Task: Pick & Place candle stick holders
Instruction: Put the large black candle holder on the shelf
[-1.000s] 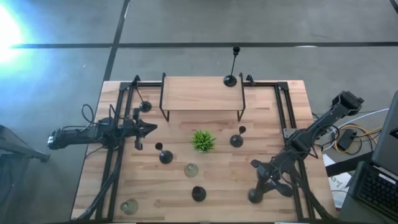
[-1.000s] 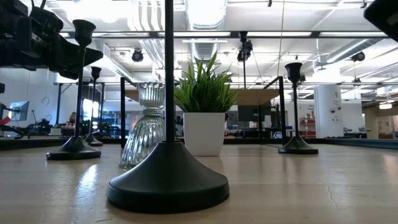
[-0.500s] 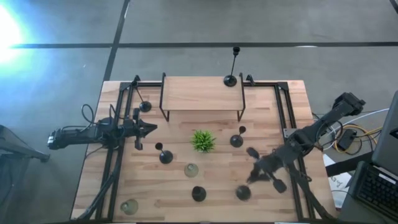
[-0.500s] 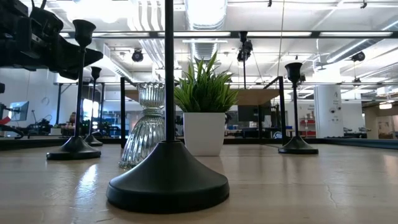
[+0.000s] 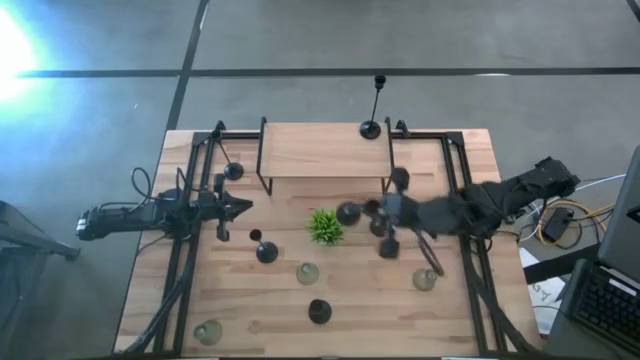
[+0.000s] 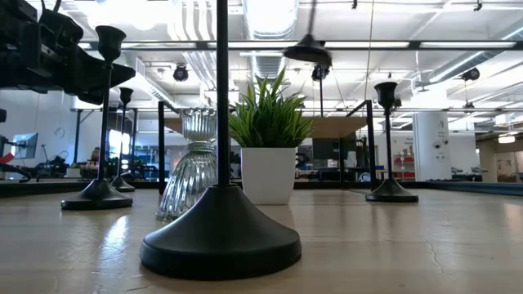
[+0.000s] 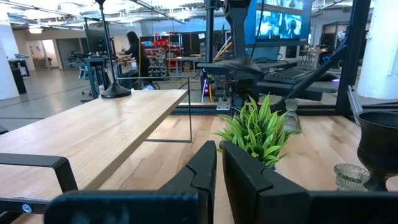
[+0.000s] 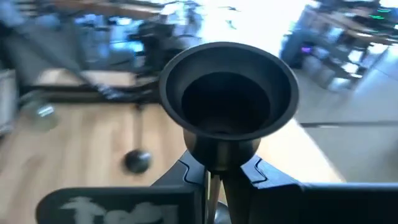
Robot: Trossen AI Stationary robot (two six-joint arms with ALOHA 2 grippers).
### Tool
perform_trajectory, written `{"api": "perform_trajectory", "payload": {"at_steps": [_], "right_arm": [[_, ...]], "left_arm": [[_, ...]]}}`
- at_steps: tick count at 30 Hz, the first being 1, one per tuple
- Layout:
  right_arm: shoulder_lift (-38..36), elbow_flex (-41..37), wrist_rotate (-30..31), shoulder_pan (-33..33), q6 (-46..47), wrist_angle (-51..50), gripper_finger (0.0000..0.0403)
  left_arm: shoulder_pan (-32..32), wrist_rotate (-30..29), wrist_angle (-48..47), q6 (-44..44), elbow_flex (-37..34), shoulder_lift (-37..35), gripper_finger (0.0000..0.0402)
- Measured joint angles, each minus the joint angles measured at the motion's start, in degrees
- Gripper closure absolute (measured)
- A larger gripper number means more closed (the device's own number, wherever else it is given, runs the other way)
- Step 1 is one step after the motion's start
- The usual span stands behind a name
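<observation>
My right gripper (image 5: 376, 212) hangs high over the table's middle right, just right of the green plant (image 5: 326, 226), shut on a black candle stick holder (image 5: 348, 213). That holder's round base (image 6: 307, 51) floats in the air in the low view. Other black holders stand on their bases at the left (image 5: 233, 170), the middle (image 5: 266, 252) and the near edge (image 5: 319, 312), and one (image 5: 371, 128) stands on the wooden shelf (image 5: 325, 150). Glass holders (image 5: 308, 272) (image 5: 425, 278) (image 5: 208, 332) stand on the table. My left gripper (image 5: 245, 207) waits shut and level at the left. My right gripper pinches the black holder's thin stem (image 8: 214, 177) between its two fingers (image 8: 252, 174), just under the cup top (image 8: 227, 87). The fingers come nearly level from the table's right and lie across the stem. The holder hangs about upright, cup up, lifted clear of the table.
Another black holder (image 5: 383, 228) stands on the table under my right arm. A black metal frame (image 5: 455, 180) runs along the left, right and far sides. Bare wood lies at the near right, around the glass holder there.
My right gripper has lifted the black holder off the table's near right part and carried it up, toward the far edge and the plant. It has tipped from pointing down to nearly level. A glass holder that the arm covered now shows.
</observation>
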Motion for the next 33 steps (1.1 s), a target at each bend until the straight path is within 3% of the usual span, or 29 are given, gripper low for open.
{"api": "perform_trajectory", "payload": {"at_steps": [7, 15, 24, 33], "right_arm": [[6.8, 7.3, 3.7, -13.2, 6.0, -3.4, 0.0383], [11.2, 8.9, 6.0, -23.0, 11.3, -2.1, 0.0383], [14.7, 9.1, 6.0, -29.0, 12.8, 4.9, 0.0383], [17.4, 10.4, 5.9, -32.6, 15.9, 5.0, 0.0383]], "left_arm": [[0.0, 0.0, 0.0, 0.0, 0.0, 0.0, 0.0369], [0.0, 0.0, -0.1, 0.0, 0.0, 0.0, 0.0369], [0.0, 0.0, -0.1, 0.0, 0.0, 0.0, 0.0369], [0.0, -0.1, -0.2, 0.0, 0.0, 0.0, 0.0369]]}}
